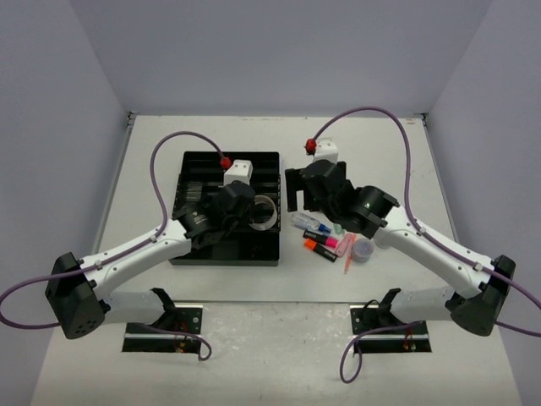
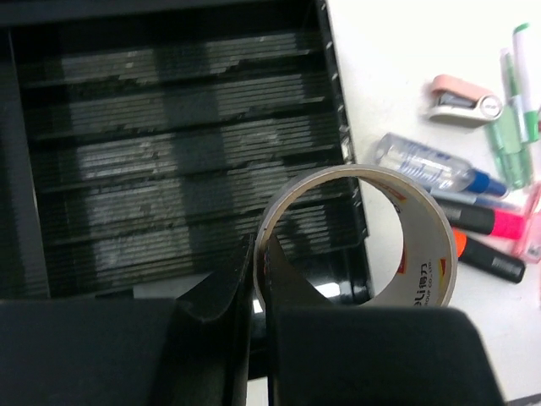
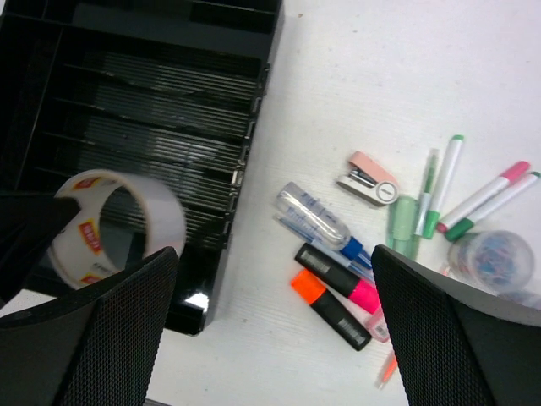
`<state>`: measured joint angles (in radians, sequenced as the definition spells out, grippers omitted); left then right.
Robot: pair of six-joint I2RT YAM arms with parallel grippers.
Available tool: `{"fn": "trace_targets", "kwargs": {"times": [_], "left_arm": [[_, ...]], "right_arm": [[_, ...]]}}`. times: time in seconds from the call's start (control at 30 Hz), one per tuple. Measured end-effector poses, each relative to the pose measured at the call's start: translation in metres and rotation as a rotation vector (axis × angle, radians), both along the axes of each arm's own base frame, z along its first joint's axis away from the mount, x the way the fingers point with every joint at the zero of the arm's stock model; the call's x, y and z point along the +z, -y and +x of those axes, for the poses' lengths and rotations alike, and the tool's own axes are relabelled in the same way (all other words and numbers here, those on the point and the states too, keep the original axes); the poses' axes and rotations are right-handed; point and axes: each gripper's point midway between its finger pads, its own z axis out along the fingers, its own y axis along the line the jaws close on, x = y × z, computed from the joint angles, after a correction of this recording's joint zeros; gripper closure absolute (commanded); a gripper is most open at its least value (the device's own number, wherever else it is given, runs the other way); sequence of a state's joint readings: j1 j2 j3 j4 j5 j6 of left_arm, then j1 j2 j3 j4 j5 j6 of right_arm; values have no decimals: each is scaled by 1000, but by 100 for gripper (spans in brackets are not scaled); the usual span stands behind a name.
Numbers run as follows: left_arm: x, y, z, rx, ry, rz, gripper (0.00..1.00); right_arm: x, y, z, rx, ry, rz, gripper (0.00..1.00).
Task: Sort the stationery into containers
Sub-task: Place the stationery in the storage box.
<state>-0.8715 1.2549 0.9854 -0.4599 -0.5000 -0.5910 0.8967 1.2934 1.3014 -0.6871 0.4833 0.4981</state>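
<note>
The left gripper (image 2: 256, 254) has its two fingers pressed almost together on the wall of the tape roll (image 2: 427, 254), one finger inside the ring and one outside, pinching it at the lower centre of the left wrist view. The roll stands on edge with its hole facing that camera, its beige band printed with red and yellow marks, and it overlaps the right rim of the black organiser tray (image 2: 169, 127); whether it rests on the tray floor cannot be told. In the top view the tape roll (image 1: 265, 213) sits over the right part of the tray (image 1: 199, 173), left of centre frame. The right gripper (image 3: 272, 254) is spread wide with nothing between its fingers, hanging over the white table (image 3: 355, 68) just right of the tray's edge. Between those fingers in the right wrist view lie a blue-capped tube (image 3: 317, 216), a pink highlighter (image 3: 338, 279) and an orange highlighter (image 3: 330, 309) side by side. Toward the right of that frame are a small pink stapler (image 3: 368, 178), a green highlighter (image 3: 404, 224), a green-capped pen (image 3: 444, 182), a pink-capped pen (image 3: 482, 196) and a clear round tub (image 3: 490, 258)
</note>
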Motion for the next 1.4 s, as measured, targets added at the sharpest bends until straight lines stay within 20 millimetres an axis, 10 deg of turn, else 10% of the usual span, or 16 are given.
{"fn": "trace_targets", "kwargs": {"times": [0.47, 1.4], "left_arm": [[-63, -58, -58, 105, -143, -6, 100], [-106, -86, -61, 238, -187, 126, 100]], "right_arm": [[17, 54, -13, -110, 95, -10, 1], [-2, 55, -12, -115, 61, -64, 1]]}}
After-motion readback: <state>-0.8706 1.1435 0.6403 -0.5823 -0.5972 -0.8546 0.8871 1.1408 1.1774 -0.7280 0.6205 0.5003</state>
